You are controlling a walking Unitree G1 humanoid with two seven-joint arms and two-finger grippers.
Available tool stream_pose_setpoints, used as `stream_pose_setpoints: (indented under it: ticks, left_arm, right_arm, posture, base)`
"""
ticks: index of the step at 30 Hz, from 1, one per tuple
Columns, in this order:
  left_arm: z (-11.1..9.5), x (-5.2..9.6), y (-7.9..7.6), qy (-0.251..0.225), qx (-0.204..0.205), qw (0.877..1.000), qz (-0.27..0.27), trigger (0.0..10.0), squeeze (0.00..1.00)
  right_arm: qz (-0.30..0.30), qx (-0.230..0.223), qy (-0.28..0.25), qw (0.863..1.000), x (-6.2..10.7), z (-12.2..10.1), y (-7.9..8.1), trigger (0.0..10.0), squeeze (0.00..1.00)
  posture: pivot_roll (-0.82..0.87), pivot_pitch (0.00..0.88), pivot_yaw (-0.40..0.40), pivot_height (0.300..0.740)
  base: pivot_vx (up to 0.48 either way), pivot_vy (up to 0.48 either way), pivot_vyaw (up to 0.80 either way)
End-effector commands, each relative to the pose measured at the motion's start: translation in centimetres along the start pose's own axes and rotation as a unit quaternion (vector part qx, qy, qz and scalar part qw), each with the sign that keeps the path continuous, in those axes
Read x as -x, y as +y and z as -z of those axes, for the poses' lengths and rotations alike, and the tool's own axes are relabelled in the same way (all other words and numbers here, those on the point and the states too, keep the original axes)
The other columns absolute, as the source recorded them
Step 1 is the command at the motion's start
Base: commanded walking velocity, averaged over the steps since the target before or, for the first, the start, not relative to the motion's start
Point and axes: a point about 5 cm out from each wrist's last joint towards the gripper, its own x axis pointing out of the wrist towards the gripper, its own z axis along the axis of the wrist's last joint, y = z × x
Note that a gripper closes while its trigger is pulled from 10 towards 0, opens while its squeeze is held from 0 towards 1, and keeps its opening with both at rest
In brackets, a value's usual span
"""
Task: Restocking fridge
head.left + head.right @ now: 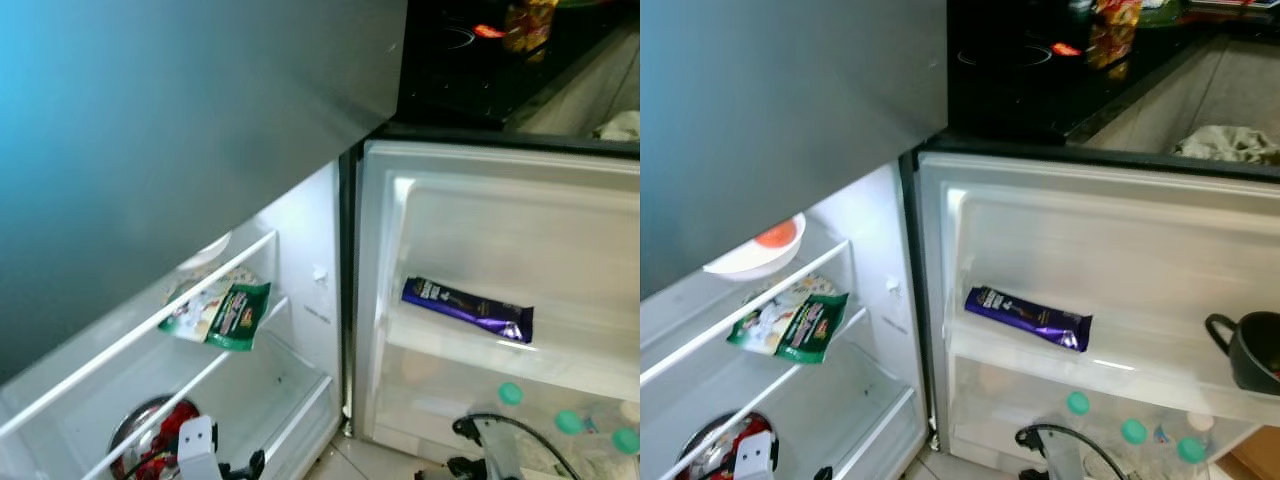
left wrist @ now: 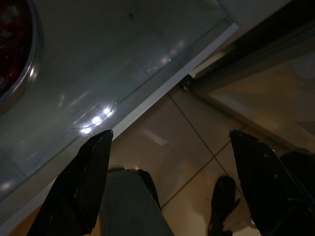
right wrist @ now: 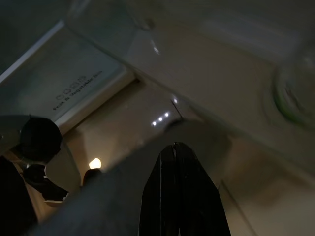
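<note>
While the fridge (image 1: pixel 890 290) stands open, both grippers sit low: the left gripper (image 2: pixel 170 167) spread apart over floor tiles, the right gripper (image 3: pixel 179 191) pinched together, empty. Risk: a rising arm could strike a glass shelf edge (image 2: pixel 147 98). The purple chocolate bar (image 1: pixel 1028 317) lies flat on the door shelf (image 1: pixel 1120 365), long axis along the shelf.

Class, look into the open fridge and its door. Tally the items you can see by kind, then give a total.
Purple chocolate bar: 1
Green snack packet: 1
White bowl: 1
Black mug: 1
Green-capped bottles: 3
Metal bowl: 1
Total: 8
</note>
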Motion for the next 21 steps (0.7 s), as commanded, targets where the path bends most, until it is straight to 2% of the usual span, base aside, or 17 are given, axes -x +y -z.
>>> stream_pose_setpoints:
  ticks: [1, 6, 17, 21]
  left_arm:
    - [0.7, 0.6, 1.1, 0.018, 0.001, 1.0, -0.016, 10.0, 0.0]
    - [2.4, 1.6, 2.0, 0.052, 0.008, 0.998, -0.032, 10.0, 0.0]
    - [3.6, 2.2, 2.4, 0.079, 0.009, 0.996, -0.041, 10.0, 0.0]
    - [4.4, 2.6, 2.5, 0.095, 0.015, 0.994, -0.048, 10.0, 0.0]
  right_arm:
    - [0.018, -0.019, 0.015, 1.0, 0.2, 1.0, -0.1, 10.0, 0.0]
    - [0.033, -0.043, 0.039, 0.998, 0.6, 2.9, 0.2, 10.0, 0.0]
    - [0.036, -0.046, 0.06, 0.996, 0.7, 4.1, 0.8, 10.0, 0.0]
    - [0.035, -0.049, 0.069, 0.996, 0.8, 4.6, 0.9, 10.0, 0.0]
  posture:
    - [-0.1, 0.0, 0.035, 0.644]
    - [-0.1, 0.0, 0.037, 0.644]
    - [-0.1, 0.0, 0.036, 0.644]
    - [-0.1, 0.0, 0.034, 0.644]
  base:
    - [0.0, 0.0, 0.0]
    - [0.0, 0.0, 0.0]
    - [0.0, 0.0, 0.0]
    - [-0.469, 0.0, 0.0]
